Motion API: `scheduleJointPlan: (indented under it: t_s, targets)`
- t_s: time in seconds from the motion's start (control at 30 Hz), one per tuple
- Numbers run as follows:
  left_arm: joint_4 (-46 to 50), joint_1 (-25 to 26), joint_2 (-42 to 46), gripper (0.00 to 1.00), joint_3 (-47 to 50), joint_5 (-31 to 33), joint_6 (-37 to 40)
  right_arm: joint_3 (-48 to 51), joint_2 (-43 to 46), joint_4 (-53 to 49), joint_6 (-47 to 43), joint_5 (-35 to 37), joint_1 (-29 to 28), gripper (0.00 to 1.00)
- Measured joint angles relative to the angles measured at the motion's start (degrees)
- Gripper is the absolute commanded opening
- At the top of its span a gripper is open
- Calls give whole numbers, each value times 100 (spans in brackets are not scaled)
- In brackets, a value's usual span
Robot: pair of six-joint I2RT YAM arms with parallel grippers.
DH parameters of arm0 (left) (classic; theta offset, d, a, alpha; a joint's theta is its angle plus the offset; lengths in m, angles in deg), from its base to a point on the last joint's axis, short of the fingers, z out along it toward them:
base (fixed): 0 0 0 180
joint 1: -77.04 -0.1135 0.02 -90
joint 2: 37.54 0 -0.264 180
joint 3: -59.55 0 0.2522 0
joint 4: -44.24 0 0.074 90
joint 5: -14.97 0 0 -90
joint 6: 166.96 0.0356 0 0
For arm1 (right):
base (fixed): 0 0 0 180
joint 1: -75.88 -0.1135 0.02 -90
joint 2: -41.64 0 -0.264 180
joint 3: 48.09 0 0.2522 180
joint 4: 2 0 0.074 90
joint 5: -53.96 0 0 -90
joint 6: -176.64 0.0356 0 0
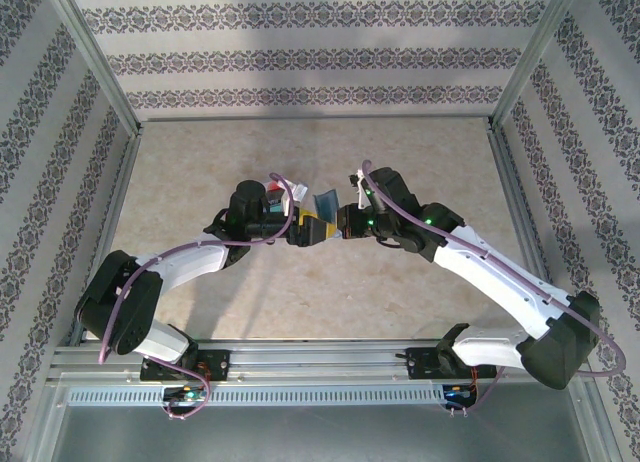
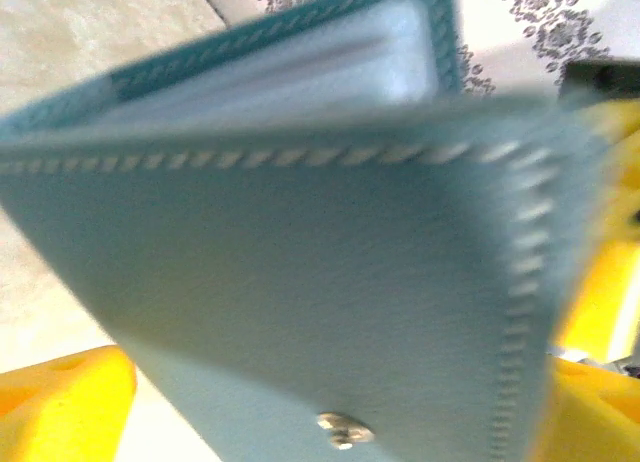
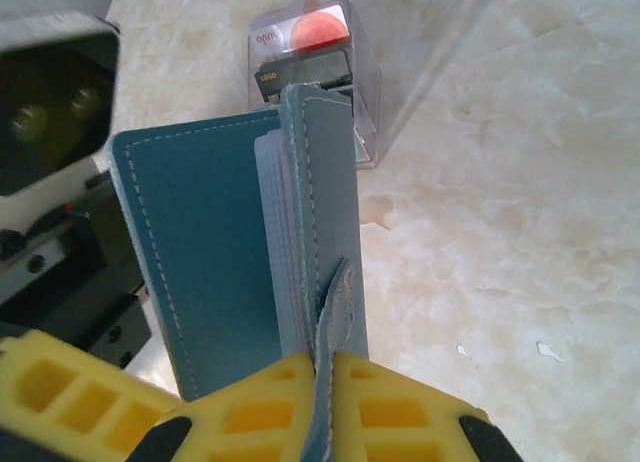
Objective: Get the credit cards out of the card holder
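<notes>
At the near edge of the table (image 1: 430, 152) the two arm bases are bolted, and both arms are bent inward so that they meet over the middle of the marbled surface. The card holder (image 3: 200, 252) is held there, lifted off the table and upright between the two tools. In the right wrist view the right gripper (image 3: 322, 370) is seen closed tight, its yellow fingers (image 3: 250, 407) pinched on the holder's closing strap (image 3: 337, 307) and on the lower edge of the panel behind it. The holder is opened like a book: one blue-grey panel with white stitching is turned out to the left, while the other is seen edge-on, and pale leaves are stacked between them; whether cards sit in them cannot be told. The left gripper (image 1: 296, 225) is set wide, and in the left wrist view one yellow finger (image 2: 60, 392) is seen at each lower corner, with the blurred stitched panel and its metal snap stud (image 2: 340, 429) spread between them. A strip of table is visible between the left-hand finger and the panel, so nothing is gripped by this tool. Beyond the holder, a clear plastic case (image 3: 365, 102) is stood on the table, and a white credit card (image 3: 305, 32) with a red circle is seen in it. Farthest back, the table is closed off by a patterned wall (image 1: 320, 57).
</notes>
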State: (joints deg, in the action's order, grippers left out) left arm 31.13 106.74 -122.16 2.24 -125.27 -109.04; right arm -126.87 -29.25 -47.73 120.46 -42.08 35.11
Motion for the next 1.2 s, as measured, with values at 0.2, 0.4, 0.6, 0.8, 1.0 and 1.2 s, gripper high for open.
scheduleJointPlan:
  t_s: [0.2, 0.4, 0.6, 0.8, 1.0, 1.2]
  targets:
    - [127, 0, -2, 78, 0, 70, 68, -42, 0, 4, -24, 17, 0, 0]
    - [116, 0, -2, 52, 0, 83, 61, -37, 11, 118, -61, -118, 4, 4]
    - [90, 0, 4, 45, 0, 81, 15, 398, 387, 623, 35, -658, 271, 1]
    - [31, 0, 68, 69, 2, 52, -33, 909, 619, 1270, 293, -1213, 597, 0]
    - [-232, 0, 142, 91, 24, -39, -140, 1080, 706, 1609, 404, -1453, 619, 0]
    - [-448, 0, 245, 96, 92, -70, -225, 1097, 791, 1635, 415, -1458, 619, 0]
